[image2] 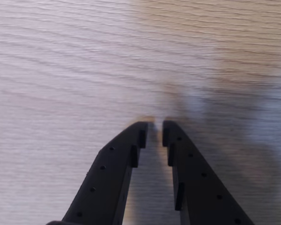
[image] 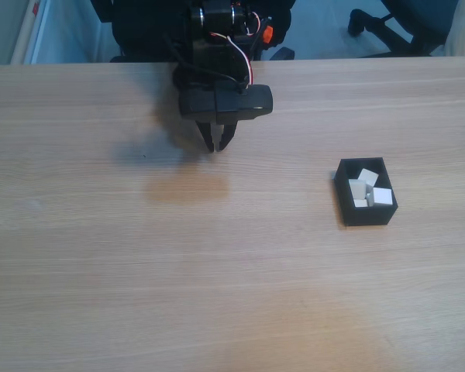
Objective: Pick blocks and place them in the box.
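Gripper [image: 217, 146]: upper centre of the fixed view, above bare table [image: 139, 271]; jaws nearly closed, a narrow slit between the tips, nothing gripped.
Wrist view: fingers [image2: 131, 145] point up-frame over wood grain alone.
Box [image: 366, 203]: right of centre, well apart from the gripper.
Blocks [image: 368, 188]: heaped inside the box; exact count unclear.
Step in hand: judged finished or nearly so; best practice is to stay clear of the box and avoid nudging it.
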